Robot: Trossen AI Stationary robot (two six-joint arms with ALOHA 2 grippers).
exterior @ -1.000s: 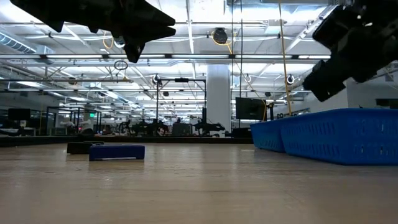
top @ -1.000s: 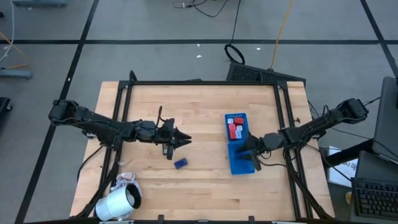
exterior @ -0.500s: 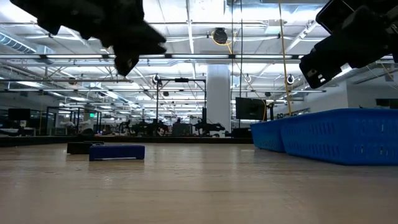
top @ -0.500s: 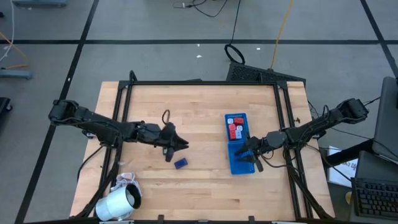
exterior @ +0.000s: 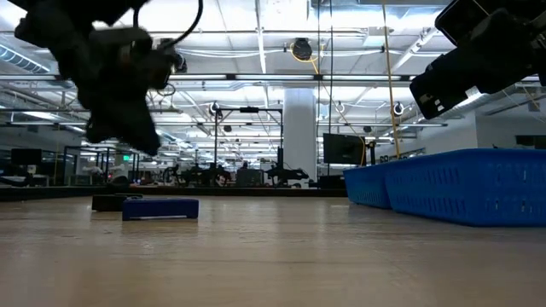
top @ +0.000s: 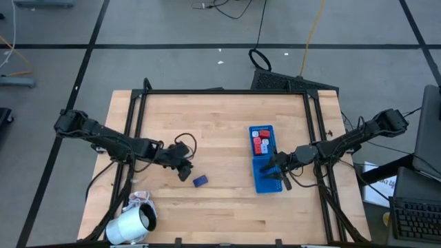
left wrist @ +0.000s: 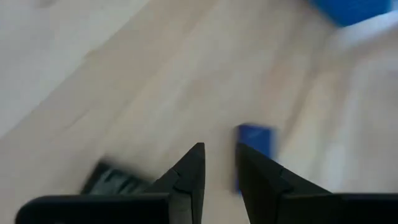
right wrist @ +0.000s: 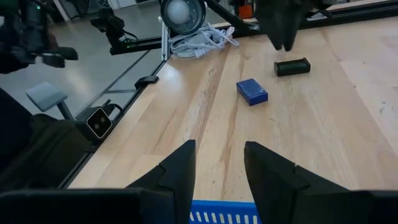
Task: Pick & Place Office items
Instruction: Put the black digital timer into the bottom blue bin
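Left gripper (top: 185, 167) hangs above the table's middle-left, fingers (left wrist: 186, 177) partly open with a clear gap between them, holding nothing. Just below its tips on the wood lies a black block (top: 183, 175); in the left wrist view that block (left wrist: 115, 180) is partly hidden by the left finger. A dark blue block (top: 200, 181) lies flat just beside it, toward the front edge and the tray side, apart from the gripper. In the low view the blue block (exterior: 160, 208) sits in front of the black one (exterior: 109, 202), the two overlapping in line of sight.

Right gripper (top: 277, 170) is over the blue tray (top: 265, 183) at the table's right, above its front half. Its fingers (right wrist: 176, 171) stand partly spread with a clear gap, nothing between them. The tray's rear compartments hold red blocks (top: 259, 143) and a white piece (top: 264, 147); other contents cannot be made out.

A white roll (top: 129, 224) lies at the front-left corner of the table (top: 220, 213), well apart from both grippers.
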